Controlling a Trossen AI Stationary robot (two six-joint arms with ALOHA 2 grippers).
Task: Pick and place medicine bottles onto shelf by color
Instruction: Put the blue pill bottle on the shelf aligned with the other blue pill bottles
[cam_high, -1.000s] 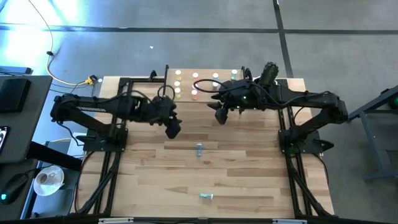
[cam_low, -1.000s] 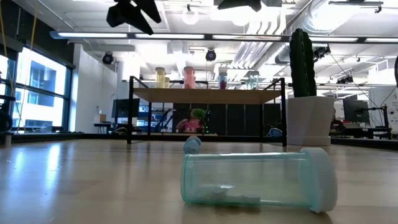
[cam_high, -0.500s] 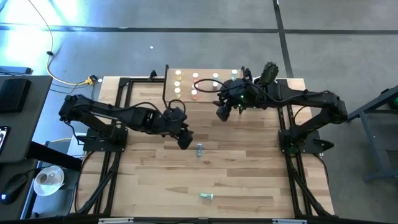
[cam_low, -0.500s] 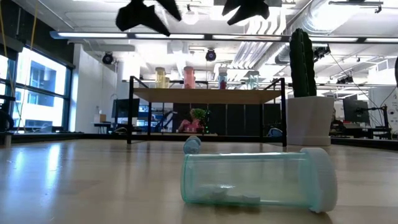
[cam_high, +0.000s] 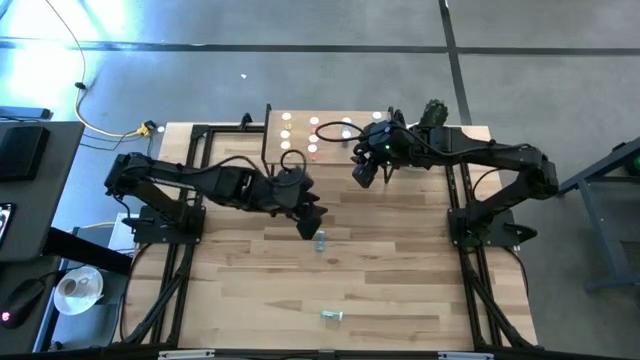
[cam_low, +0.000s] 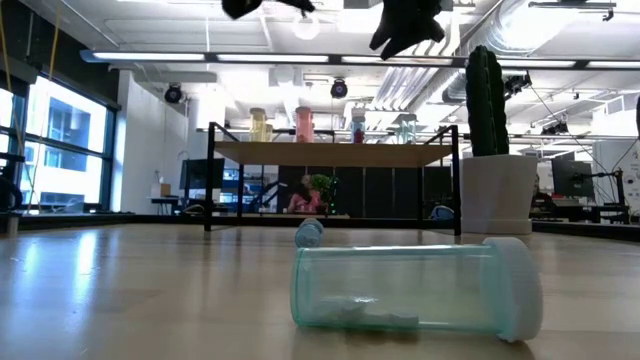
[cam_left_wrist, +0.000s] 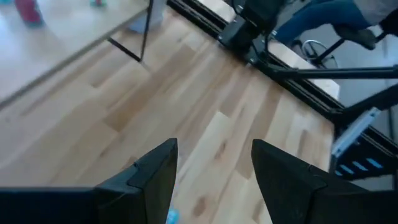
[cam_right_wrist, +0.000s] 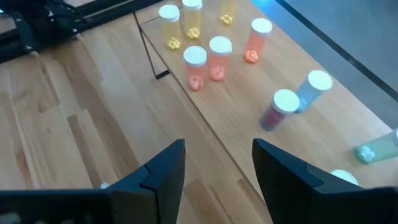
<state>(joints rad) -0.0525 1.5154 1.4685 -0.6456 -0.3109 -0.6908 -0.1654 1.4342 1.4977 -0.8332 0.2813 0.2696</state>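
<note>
In the middle of the high view, the left tool (cam_high: 311, 222) hangs with its two fingers apart and nothing in them, just up and left of a blue bottle (cam_high: 320, 239) lying on its side on the worktop (cam_high: 400, 290), its long way running up and down the frame. The right tool (cam_high: 362, 175), fingers apart and empty too, waits at the upper middle by the shelf (cam_high: 300, 117), so the left arm is much nearer. A green bottle (cam_high: 332, 316) lies crossways near the bottom of the frame.

Bright even ceiling strip light, window glare at left, soft motion blur in wrist views.
</note>
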